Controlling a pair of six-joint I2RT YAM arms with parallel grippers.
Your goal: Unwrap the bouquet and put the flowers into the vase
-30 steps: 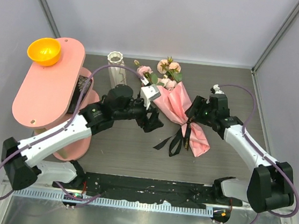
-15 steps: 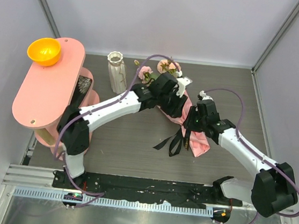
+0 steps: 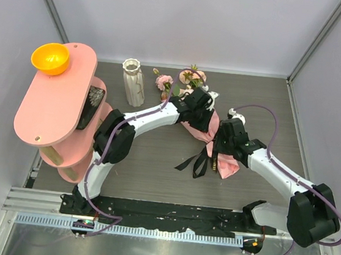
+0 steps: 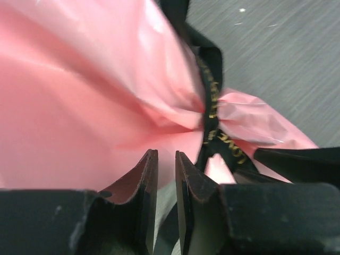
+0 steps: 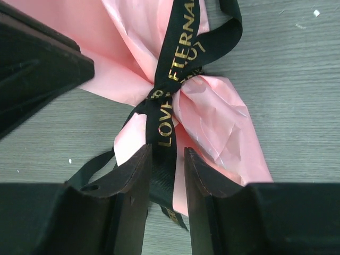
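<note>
On the grey wood-grain table (image 3: 148, 162) lay the bouquet of roses in salmon-pink paper (image 3: 228, 165). Its wrap filled the space just ahead of the left gripper (image 4: 166, 156), jaws at a narrow slit. Whether they pinched paper, I could not tell. The right gripper (image 5: 167, 151) sat at the knot, closing on the black gold-lettered ribbon (image 5: 178, 64).

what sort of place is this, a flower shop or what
Probably a robot test cell, not a shop: plain grey walls box in a table, a left arm and right arm are bolted at its near edge, and a bouquet, vase and orange bowl look laid out as props.
</note>
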